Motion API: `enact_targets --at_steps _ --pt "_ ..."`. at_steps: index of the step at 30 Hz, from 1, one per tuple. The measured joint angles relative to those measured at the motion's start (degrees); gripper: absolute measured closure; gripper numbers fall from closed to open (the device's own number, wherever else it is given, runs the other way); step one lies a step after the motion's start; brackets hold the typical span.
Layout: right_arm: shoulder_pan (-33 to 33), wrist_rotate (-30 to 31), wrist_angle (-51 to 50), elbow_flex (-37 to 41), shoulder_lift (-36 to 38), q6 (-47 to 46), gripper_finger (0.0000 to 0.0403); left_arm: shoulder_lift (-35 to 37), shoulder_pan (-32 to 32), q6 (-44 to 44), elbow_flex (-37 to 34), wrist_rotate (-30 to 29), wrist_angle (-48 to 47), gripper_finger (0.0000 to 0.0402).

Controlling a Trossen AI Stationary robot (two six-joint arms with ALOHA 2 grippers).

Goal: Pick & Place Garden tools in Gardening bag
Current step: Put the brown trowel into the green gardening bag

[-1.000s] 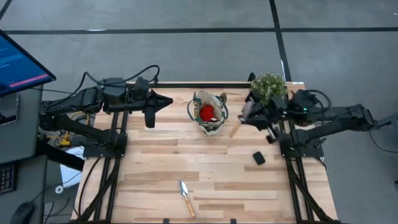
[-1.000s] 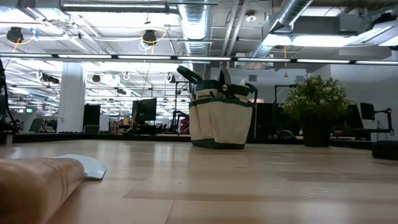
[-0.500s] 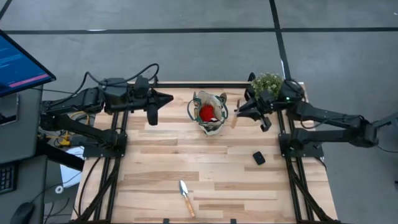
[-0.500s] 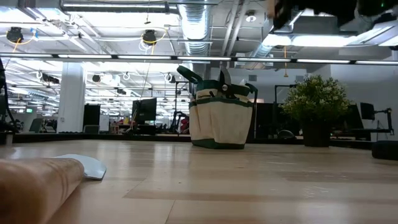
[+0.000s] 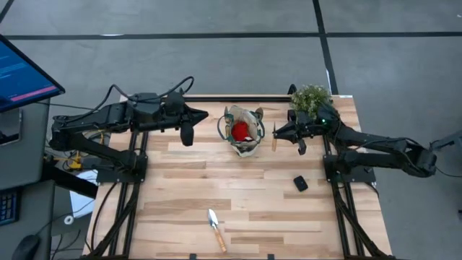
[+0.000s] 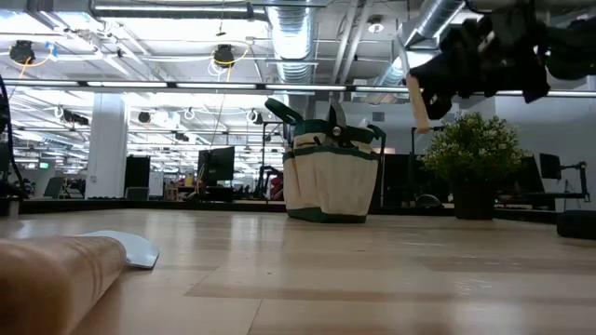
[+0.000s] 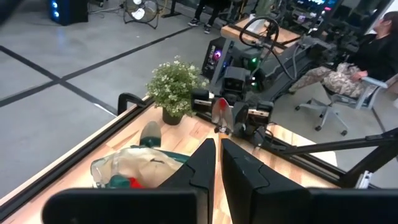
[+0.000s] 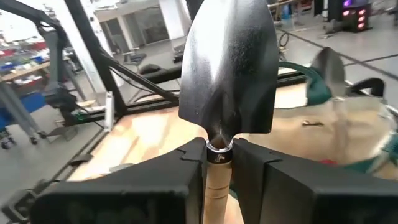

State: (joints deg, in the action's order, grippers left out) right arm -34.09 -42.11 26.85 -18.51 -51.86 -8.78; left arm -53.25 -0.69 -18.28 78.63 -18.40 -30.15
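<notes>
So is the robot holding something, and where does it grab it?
Yes. The right gripper holds a trowel, pinched at the top of its wooden handle, just below the metal blade. The left gripper holds nothing.

The right tool hangs raised above the counter, its arm stretched out nearly level, and its fingers are clamped on something. The left tool faces it from well apart, also raised, its arm extended, fingers pressed together and holding nothing.

Wood table w/ bag, plant, trowel, blk block.
</notes>
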Motion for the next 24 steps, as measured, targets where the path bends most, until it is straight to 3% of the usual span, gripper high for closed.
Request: enact_targets --at_steps 6,11,18,24 --pt "-3.9 0.0 5.1 1.1 -4.9 3.7 0.0363 -1.1 0.0 0.0 0.0 -0.1 0.9 0.0376" --pt "-5.8 -0.2 13.4 1.1 -13.2 4.9 0.0363 -1.2 0.0 -0.4 0.0 0.0 1.1 0.0376" --pt "-6.2 -3.0 27.8 0.5 -25.6 2.2 0.0363 -1.2 0.0 -1.7 0.0 -0.1 1.4 0.0376" --pt "-6.2 -6.5 33.0 -4.0 -28.8 -0.7 0.0363 -1.2 0.0 -1.7 0.0 0.0 1.9 0.0376"
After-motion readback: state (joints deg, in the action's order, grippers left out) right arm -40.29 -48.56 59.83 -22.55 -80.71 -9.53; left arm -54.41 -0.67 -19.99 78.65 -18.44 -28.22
